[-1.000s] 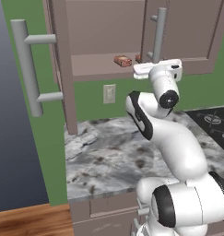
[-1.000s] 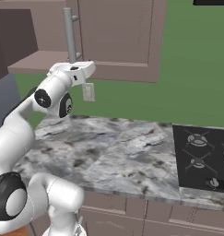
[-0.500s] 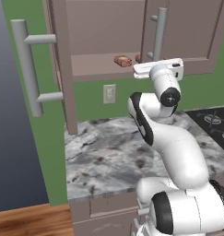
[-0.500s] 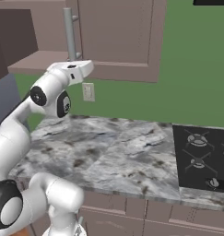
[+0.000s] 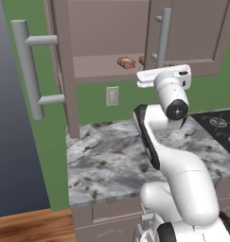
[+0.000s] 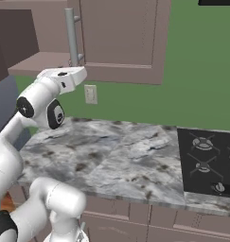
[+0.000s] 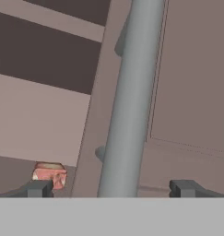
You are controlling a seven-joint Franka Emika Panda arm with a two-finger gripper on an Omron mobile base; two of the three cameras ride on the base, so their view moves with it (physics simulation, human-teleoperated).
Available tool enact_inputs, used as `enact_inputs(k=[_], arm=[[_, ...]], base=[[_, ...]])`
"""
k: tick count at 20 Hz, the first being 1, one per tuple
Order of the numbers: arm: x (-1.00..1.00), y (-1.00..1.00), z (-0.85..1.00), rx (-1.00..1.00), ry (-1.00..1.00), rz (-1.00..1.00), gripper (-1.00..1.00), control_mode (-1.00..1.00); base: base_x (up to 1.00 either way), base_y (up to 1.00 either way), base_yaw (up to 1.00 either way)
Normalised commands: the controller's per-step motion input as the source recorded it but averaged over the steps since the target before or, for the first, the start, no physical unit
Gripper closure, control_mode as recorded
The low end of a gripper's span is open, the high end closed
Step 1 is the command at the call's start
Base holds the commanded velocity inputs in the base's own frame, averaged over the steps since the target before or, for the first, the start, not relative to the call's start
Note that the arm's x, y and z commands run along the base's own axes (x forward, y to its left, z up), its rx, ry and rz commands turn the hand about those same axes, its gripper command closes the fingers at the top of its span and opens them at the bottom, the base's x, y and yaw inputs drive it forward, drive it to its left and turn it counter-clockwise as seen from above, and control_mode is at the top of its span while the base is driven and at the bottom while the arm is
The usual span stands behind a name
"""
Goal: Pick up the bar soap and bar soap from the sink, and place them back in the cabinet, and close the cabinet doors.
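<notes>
Both soaps are seen on the cabinet [image 5: 107, 33] shelf: one soap [image 5: 126, 62] lies in the open, and the second soap [image 5: 142, 60] is half hidden just behind the edge of the right door [image 5: 192, 33]. In the hand view one bar [image 7: 50, 174] is seen past the left fingertip [image 7: 36, 188]. The placing part of the task is therefore judged done, and only the left door remains.

Over the last second the arm has been drawn slightly back from the cabinet, the hand kept level below the shelf. The gripper [image 7: 111, 189] is now held spread wide, with nothing grasped, and the right door's handle [image 7: 129, 99] is framed between the tips, close ahead. From this it is judged that the right door is already practically shut, and the hand is backing away from its bar. The left door [image 5: 59, 61] is swung fully out, and its handle [image 5: 27, 66] is well apart from the hand.
</notes>
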Motion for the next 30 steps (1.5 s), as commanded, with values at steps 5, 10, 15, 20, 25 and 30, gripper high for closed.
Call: enact_inputs(k=[5, 10, 15, 20, 25, 30], arm=[[-0.59, 0.25, 0.08, 0.0, 0.02, 0.0, -1.0, -1.0], [-0.71, 0.27, 0.19, 0.0, 0.05, -0.01, -1.0, -1.0], [-0.69, 0.28, 0.27, 0.0, 0.09, -0.04, -1.0, -1.0], [-0.62, 0.19, 0.39, 0.0, 0.16, -0.04, -1.0, -1.0], [-0.64, 0.15, 0.2, 0.0, 0.13, -0.03, -1.0, -1.0], [-0.75, 0.11, 0.09, 0.0, 0.09, -0.06, -1.0, -1.0]], base=[[0.0, 0.0, 0.0], [0.0, 0.0, 0.0], [0.0, 0.0, 0.0], [0.0, 0.0, 0.0], [0.0, 0.0, 0.0], [0.0, 0.0, 0.0]])
